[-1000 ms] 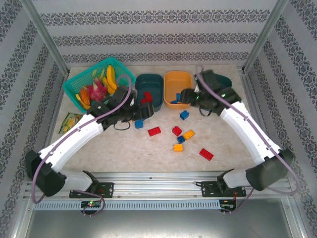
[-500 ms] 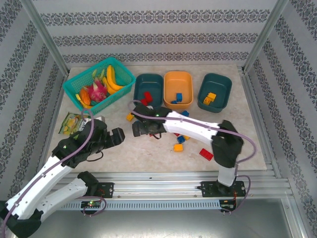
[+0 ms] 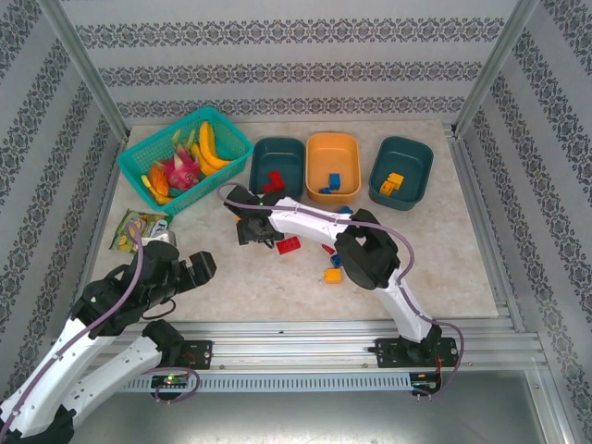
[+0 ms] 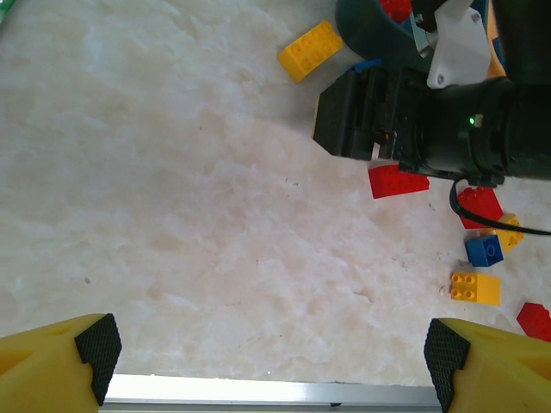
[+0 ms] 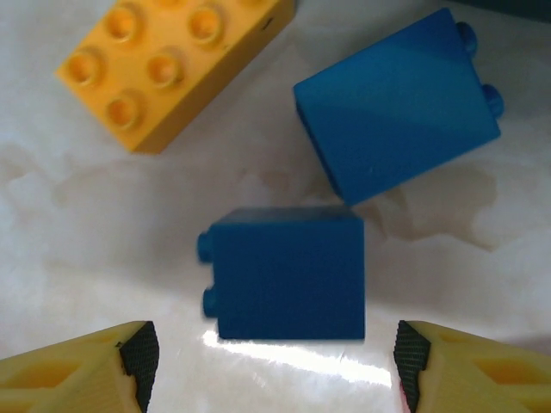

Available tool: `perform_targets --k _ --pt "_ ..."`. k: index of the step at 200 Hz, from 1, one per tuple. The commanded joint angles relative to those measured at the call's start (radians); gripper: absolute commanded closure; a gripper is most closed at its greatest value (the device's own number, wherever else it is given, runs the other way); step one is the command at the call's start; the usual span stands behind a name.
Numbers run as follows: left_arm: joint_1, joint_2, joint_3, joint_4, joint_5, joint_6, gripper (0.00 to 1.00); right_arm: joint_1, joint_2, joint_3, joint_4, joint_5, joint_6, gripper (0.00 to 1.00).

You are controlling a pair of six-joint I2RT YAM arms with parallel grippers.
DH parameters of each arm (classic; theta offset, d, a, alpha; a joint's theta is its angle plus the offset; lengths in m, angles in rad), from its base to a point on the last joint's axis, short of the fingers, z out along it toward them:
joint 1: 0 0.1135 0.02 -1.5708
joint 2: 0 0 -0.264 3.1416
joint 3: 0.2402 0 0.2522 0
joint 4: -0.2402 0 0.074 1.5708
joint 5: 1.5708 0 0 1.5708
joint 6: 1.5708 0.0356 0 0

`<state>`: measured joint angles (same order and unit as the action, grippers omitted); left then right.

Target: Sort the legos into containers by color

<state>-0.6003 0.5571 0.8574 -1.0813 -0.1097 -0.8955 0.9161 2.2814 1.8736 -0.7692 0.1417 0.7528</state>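
Currently the step in hand looks like a pick of a loose blue brick [image 5: 288, 275] for sorting. Right fingers [image 5: 103, 366] stand partly open, one on either side of it, gaps showing both sides, nothing held. The brick lies on its side on the worktop [image 5: 86, 215], studs pointing left. Next move, as I judge it: close squarely on the flat faces, lift, and carry to the orange tub [image 3: 333, 150], which already has blue in it. Obstacles: a second blue brick [image 5: 396, 103] sits touching or nearly touching the target's top corner, and a yellow brick [image 5: 164, 69] lies near; either could get dragged along. Left fingers [image 4: 52, 370] are wide open and empty, high over bare worktop by the front edge, clear of the pick. Reds sit in the left teal tub [image 3: 277, 153], yellows in the right teal tub [image 3: 412, 157]; more bricks lie loose mid-worktop. Fruit basket [image 3: 233, 126] plays no part.
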Motion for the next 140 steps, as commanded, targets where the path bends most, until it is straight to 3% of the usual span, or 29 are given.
perform_targets --k 1,43,78,105,140 --pt "0.008 -0.011 0.034 -0.056 -0.015 -0.007 0.07 -0.021 0.045 0.055 -0.037 -0.003 -0.007 0.29" --pt "0.008 -0.01 0.036 -0.051 -0.005 -0.002 0.07 -0.033 0.112 0.14 -0.05 -0.033 -0.023 0.45" --pt "0.008 -0.006 0.037 -0.046 -0.005 0.001 0.07 -0.031 0.109 0.147 -0.062 -0.041 -0.017 0.65" --pt "0.008 0.008 0.036 -0.013 0.012 0.013 0.07 -0.02 0.027 0.095 -0.045 -0.037 -0.014 0.69" --pt "0.008 0.115 0.081 0.111 0.087 0.067 0.07 -0.025 -0.196 -0.044 -0.013 -0.002 0.0 0.7"
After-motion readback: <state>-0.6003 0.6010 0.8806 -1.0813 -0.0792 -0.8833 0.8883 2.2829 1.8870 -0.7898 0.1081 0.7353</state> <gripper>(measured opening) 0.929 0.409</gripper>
